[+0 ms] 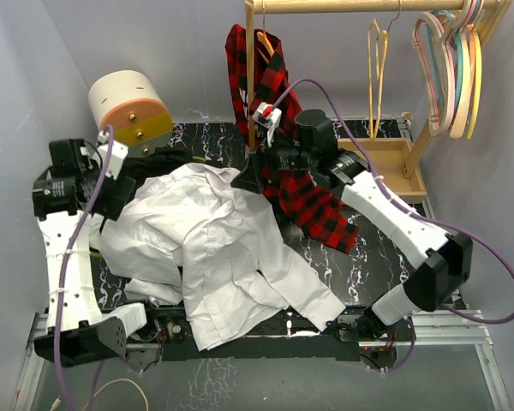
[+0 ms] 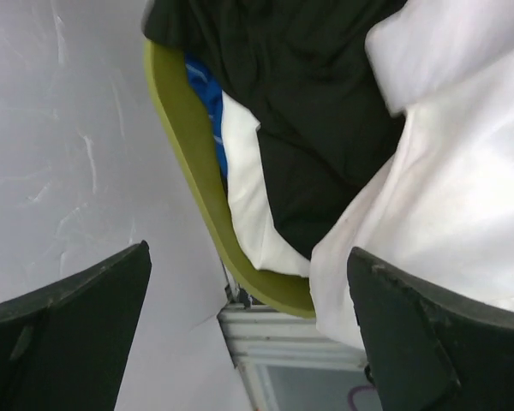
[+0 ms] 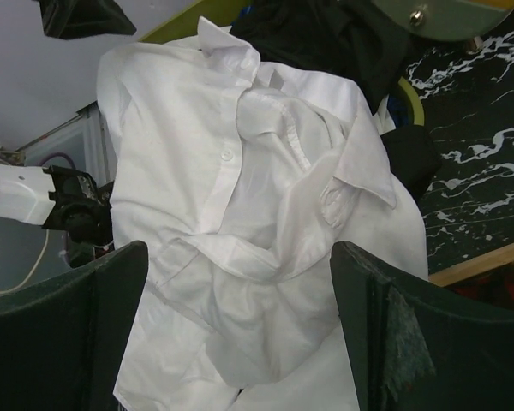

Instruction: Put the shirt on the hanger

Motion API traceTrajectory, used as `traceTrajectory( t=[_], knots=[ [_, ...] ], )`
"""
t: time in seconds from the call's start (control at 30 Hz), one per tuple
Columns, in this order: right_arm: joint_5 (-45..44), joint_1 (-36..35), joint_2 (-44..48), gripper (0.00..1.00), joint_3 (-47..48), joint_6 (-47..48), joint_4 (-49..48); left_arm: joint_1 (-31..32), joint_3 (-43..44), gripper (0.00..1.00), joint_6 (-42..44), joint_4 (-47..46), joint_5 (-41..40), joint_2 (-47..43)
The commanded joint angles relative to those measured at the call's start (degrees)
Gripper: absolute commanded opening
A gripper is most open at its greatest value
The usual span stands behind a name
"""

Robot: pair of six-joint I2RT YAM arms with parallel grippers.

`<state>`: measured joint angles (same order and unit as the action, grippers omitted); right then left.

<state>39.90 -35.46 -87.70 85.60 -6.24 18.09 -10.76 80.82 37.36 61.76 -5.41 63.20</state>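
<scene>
Top external view looks down on the white shirt (image 3: 240,214), rumpled just left of the red plaid shirt (image 1: 313,201); the pale yellow hanger (image 1: 377,77) hangs right of it. Your right gripper (image 3: 236,282) and left gripper (image 2: 248,257) both gape empty. Pinch the collar (image 3: 360,163) one layer deep.

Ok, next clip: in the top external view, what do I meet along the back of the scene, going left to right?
Cream cylinder with orange and yellow bands -> red-and-black plaid shirt hanging by the wooden post -> thin pale yellow triangular hanger on the rail -> bunch of pink, teal and yellow plastic hangers.
</scene>
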Motion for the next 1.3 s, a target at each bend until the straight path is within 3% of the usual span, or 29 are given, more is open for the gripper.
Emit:
traceTrajectory(
  t=[0.0, 0.17, 0.27, 0.4, 0.5, 0.67, 0.8, 1.07, 1.27],
  knots=[
    [-5.04, -0.75, 9.34, 0.92, 1.6, 3.35, -0.4, -0.06, 19.84, 0.97, -9.59, 9.16, 7.76, -0.18],
    [-6.96, -0.72, 13.39, 0.95, -0.09, 3.4, -1.08, -0.05, 36.99, 0.93, -21.5, 17.05, 23.36, 8.97],
    [-9.14, -0.7, 14.96, 0.96, -0.54, 3.42, -2.21, -0.06, 37.74, 0.8, -24.02, 20.26, 32.9, 17.38],
    [-11.04, -0.71, 17.69, 0.97, -0.41, 3.76, -1.72, -0.06, 36.23, 0.63, -20.05, 16.05, 32.22, 20.33],
    [-11.67, -0.64, 20.31, 0.98, -3.29, 3.63, -2.05, -0.05, 31.07, 0.57, -15.07, 11.18, 32.04, 18.81],
    [-12.68, -0.64, 22.49, 0.98, -6.26, 3.1, -1.66, -0.04, 19.07, 0.55, -10.84, -0.27, 29.49, 13.83],
    [-13.83, -0.63, 22.89, 0.98, -5.85, 3.34, 0.11, 0.16, 14.92, 0.51, -8.24, -1.07, 35.0, 11.65],
    [-15.77, -0.66, 23.72, 0.99, -2.95, 3.85, 3.43, 1.08, 9.76, 0.63, -4.89, -2.5, 43.36, 8.58],
    [-21.96, -0.64, 25.68, 0.99, 0.2, 6.11, 6.0, 2.85, 6.24, 0.59, -5.37, -8.4, 34.78, 10.27]
  ],
)
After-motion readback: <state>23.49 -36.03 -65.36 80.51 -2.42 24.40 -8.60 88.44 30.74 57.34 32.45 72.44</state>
